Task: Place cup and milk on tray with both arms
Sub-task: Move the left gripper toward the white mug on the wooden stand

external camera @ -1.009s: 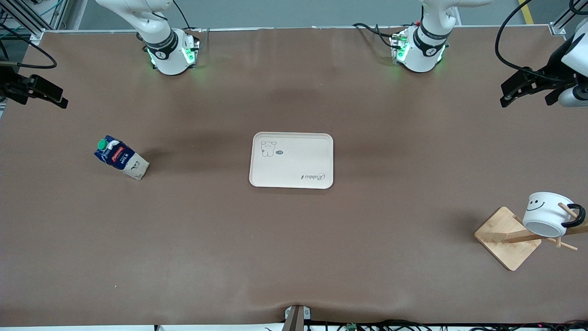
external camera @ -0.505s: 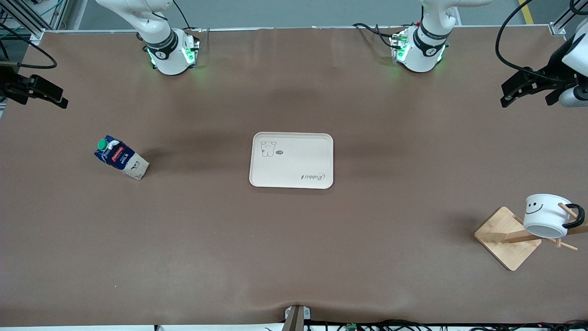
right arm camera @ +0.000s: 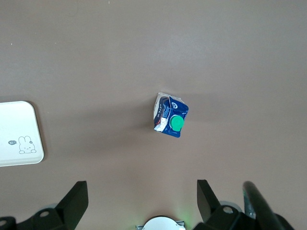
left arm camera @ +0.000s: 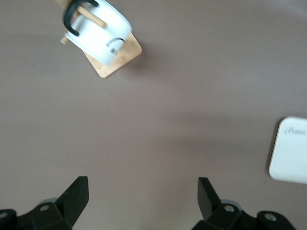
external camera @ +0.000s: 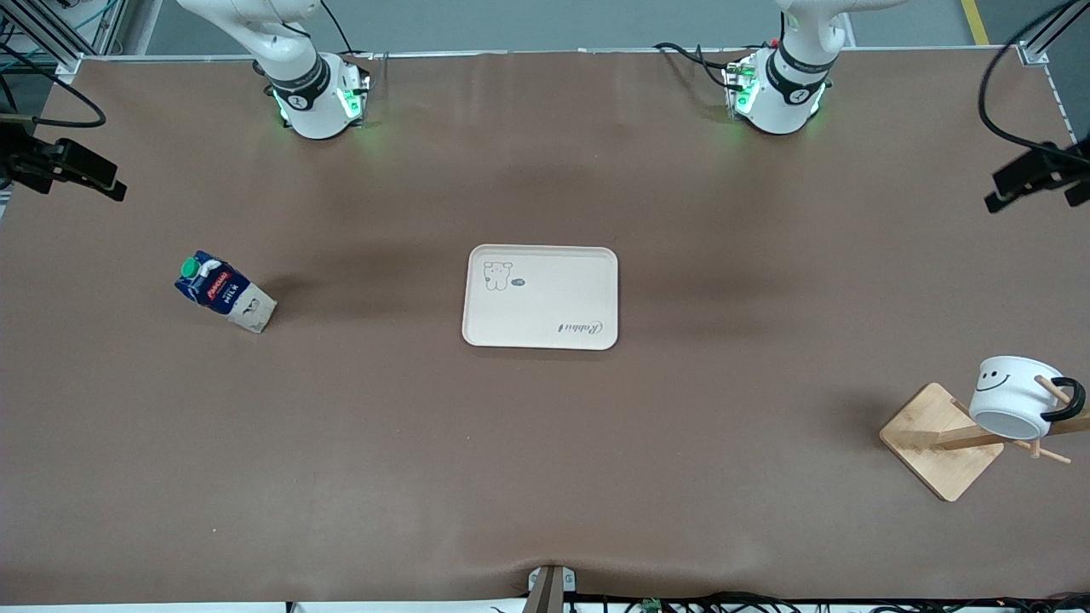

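Note:
The cream tray [external camera: 540, 298] lies at the middle of the table. The dark-blue milk [external camera: 223, 292] with its green cap stands toward the right arm's end; it also shows in the right wrist view [right arm camera: 170, 117]. The white smiley cup [external camera: 1018, 396] hangs by its black handle on a peg of a wooden rack toward the left arm's end; it also shows in the left wrist view [left arm camera: 98, 28]. My left gripper [external camera: 1018, 183] is open and empty, high over the table's edge at its own end. My right gripper [external camera: 94, 174] is open and empty, high over its own end.
The rack's square wooden base [external camera: 937, 438] stands on the table under the cup, nearer to the front camera than the tray. A corner of the tray shows in the left wrist view [left arm camera: 290, 149] and in the right wrist view [right arm camera: 19, 139].
My left gripper has moved outward toward the left arm's end of the table and is now partly cut off in the front view. The right arm, milk and tray have not moved.

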